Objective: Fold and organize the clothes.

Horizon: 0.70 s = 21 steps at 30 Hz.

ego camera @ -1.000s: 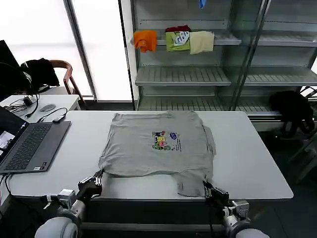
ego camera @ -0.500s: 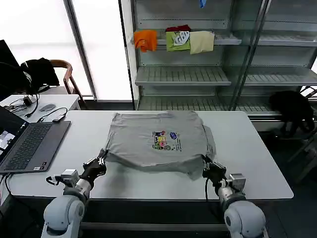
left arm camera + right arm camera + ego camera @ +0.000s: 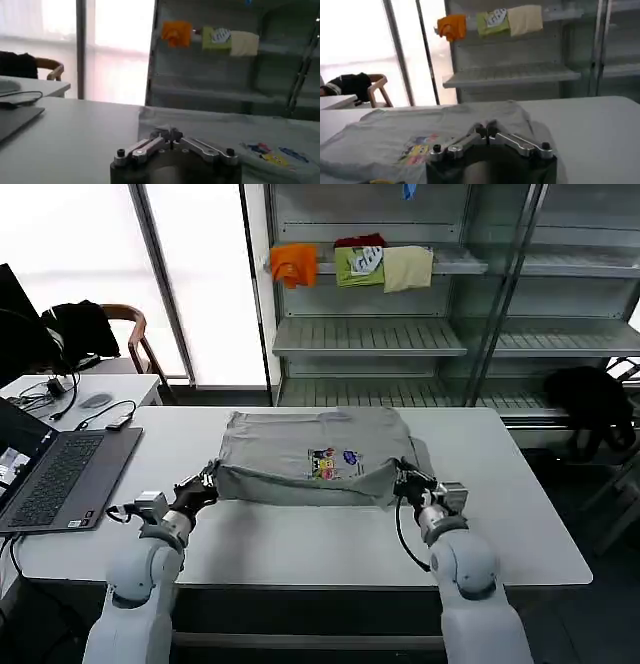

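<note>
A light grey short-sleeved shirt [image 3: 300, 446] with a small multicolour chest print [image 3: 335, 464] lies on the white table [image 3: 300, 544]. Its near hem is raised and drawn back over the body. My left gripper [image 3: 208, 481] is shut on the hem's left corner. At the right corner my right gripper [image 3: 402, 476] is shut on the same hem. In the left wrist view the left gripper [image 3: 170, 134] has its fingers pressed together on grey cloth, with the shirt [image 3: 235, 132] spread beyond. The right wrist view has the right gripper [image 3: 486, 129] pinching fabric of the shirt [image 3: 410, 130].
An open laptop [image 3: 60, 479] sits on the table's left side. Behind stands a metal shelf [image 3: 400, 334] with orange, green and beige folded pieces [image 3: 350, 264]. A chair with a black garment [image 3: 80, 329] is at far left, and a black bag [image 3: 590, 404] at right.
Both grippers have moved from the table's near edge toward the far side, carrying the shirt's hem up and over its body. The visible shirt area is shorter.
</note>
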{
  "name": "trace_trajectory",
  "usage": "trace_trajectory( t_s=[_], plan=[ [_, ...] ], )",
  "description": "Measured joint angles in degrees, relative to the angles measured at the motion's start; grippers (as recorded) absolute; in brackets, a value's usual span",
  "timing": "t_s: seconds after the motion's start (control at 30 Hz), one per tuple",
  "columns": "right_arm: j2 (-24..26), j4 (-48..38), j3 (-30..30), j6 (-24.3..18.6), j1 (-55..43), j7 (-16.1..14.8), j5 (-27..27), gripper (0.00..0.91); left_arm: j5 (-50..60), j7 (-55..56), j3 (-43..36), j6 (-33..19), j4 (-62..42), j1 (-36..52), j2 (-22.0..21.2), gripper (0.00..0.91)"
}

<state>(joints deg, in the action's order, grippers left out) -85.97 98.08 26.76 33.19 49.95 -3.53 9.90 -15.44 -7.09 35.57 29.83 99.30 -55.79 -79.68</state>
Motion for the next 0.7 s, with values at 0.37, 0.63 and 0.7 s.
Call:
trace_trajectory(
  t_s=[0.37, 0.63, 0.7],
  plan=[
    [-1.5, -7.6, 0.0, -0.1, -4.6, -1.0, -2.4, 0.0, 1.0, -0.4, -0.3, -2.2, -7.0, 3.5, 0.4, 0.01],
    [-2.5, -11.4, 0.2, -0.1, -7.1, -1.1, -3.1, 0.0, 1.0, -0.6, -0.2, -3.1, -10.0, 4.5, 0.9, 0.01],
    [-2.5, -11.8, 0.3, -0.1, -7.6, -1.0, -3.1, 0.0, 1.0, -0.6, -0.1, -3.2, -10.3, 4.6, 1.0, 0.01]
  ],
)
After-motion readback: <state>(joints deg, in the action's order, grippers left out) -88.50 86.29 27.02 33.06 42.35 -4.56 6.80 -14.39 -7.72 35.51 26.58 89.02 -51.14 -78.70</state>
